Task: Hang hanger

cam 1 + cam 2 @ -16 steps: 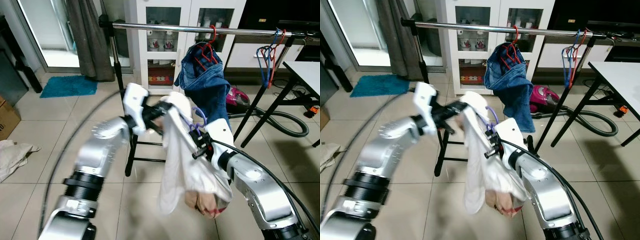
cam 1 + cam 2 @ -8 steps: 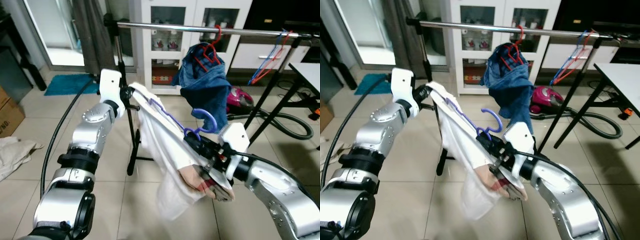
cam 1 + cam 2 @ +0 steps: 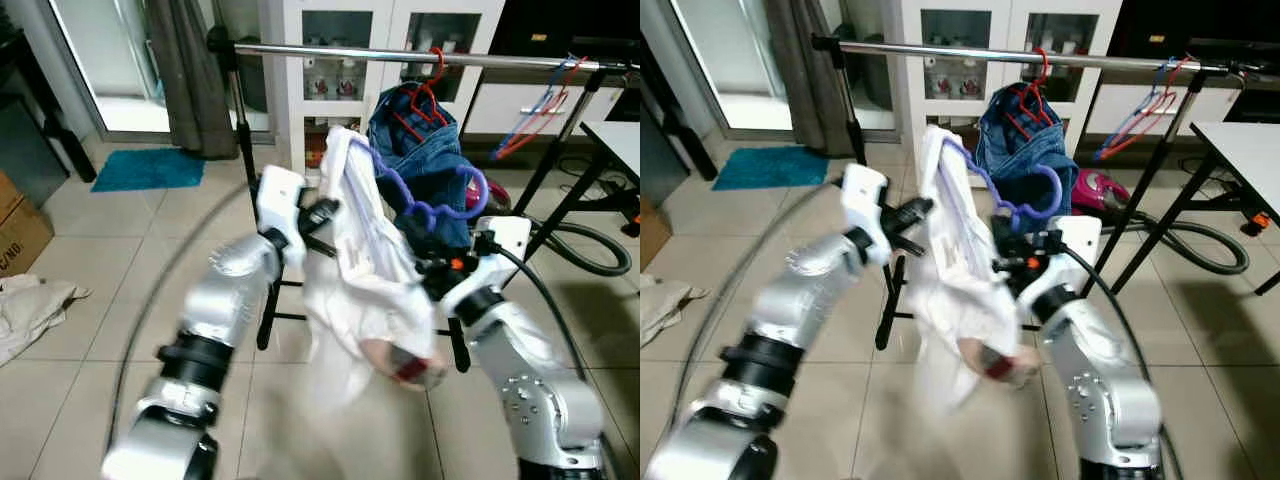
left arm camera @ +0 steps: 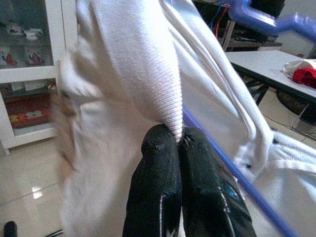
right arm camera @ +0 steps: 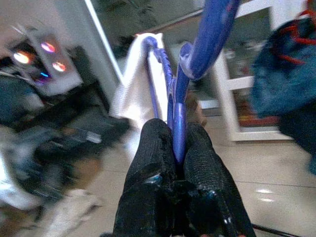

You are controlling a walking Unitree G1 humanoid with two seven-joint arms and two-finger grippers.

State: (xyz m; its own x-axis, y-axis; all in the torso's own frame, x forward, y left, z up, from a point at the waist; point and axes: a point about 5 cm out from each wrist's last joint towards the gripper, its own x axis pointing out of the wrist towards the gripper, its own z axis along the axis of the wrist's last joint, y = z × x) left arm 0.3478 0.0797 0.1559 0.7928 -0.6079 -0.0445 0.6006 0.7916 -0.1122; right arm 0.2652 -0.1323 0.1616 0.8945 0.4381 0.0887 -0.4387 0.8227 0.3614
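A purple hanger (image 3: 440,205) carries a white garment (image 3: 365,265) with a red-printed patch low down. My right gripper (image 5: 174,129) is shut on the hanger's neck just under the hook, which points up. My left gripper (image 4: 177,136) is shut on a ribbed edge of the white garment, at its upper left side (image 3: 325,212). Both hold the load in front of and below the chrome rail (image 3: 320,50). Blue jeans (image 3: 425,150) hang from a red hanger (image 3: 425,95) on that rail, right behind the purple hook.
Several blue and red hangers (image 3: 540,110) hang at the rail's right end. A table (image 3: 620,135) and a vacuum hose (image 3: 585,250) lie to the right. A cardboard box (image 3: 20,230), a cloth (image 3: 30,305) and a blue mat (image 3: 150,168) are on the left floor.
The right arm has lifted its end of the hanger. The hanger is still aslant, hook up by the jeans.
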